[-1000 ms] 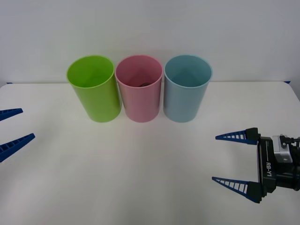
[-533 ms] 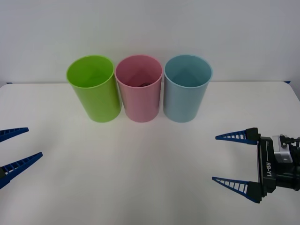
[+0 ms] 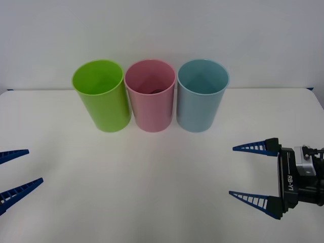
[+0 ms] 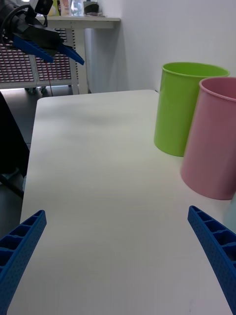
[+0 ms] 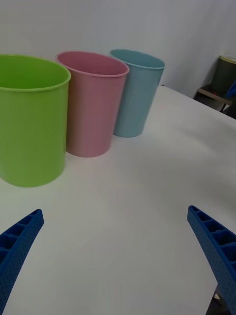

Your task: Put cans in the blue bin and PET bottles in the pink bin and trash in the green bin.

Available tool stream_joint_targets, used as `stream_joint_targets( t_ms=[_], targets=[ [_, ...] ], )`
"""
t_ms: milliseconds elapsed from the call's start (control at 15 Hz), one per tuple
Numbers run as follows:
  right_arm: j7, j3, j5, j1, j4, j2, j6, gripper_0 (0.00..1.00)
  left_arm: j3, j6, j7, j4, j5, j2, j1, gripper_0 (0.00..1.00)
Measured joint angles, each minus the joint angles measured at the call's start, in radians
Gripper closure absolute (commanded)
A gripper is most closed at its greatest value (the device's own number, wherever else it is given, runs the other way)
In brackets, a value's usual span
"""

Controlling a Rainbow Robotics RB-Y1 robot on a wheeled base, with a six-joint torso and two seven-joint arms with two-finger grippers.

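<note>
left claw [image 3: 14, 172]: at the left edge of the desk [image 3: 152, 192], fingers spread wide, holding nothing, well apart from the bins.
green bin [image 3: 101, 101]: leftmost in the row, upright, just beside the pink one; inside looks bare as far as I can see.
pink bin [image 3: 150, 101]: middle of the row, upright, tight between the other two. There's a dark shape at the bottom, likely the bottle, but can't tell for sure.
blue bin [image 3: 201, 101]: rightmost, upright, just beside the pink one; nothing visible inside.
right claw [image 3: 255, 174]: high over the right side of the desk, fingers spread wide, empty, pointing toward the middle.
loose items: none lying on the desk, so sorting looks done or nearly done, judging by this layout.
risk 1: bins are tall, light and packed close together. Any sweep from either claw at rim height would probably tip one, and it could take its neighbours down too.
risk 2: a tipped pink bin spills whatever is in it back onto the desk.
risk 3: both claws face inward; moving both toward the middle at once risks finger contact.
</note>
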Motion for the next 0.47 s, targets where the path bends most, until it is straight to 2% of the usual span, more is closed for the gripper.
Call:
stream_joint_targets(
  t_ms=[467],
  targets=[
    [0.0, 0.0, 0.0, 0.0, 0.0, 0.0, 0.0, 0.0, 0.0, 0.002, -0.003, 0.0, 0.001, 0.0, 0.001, 0.0]
  ],
)
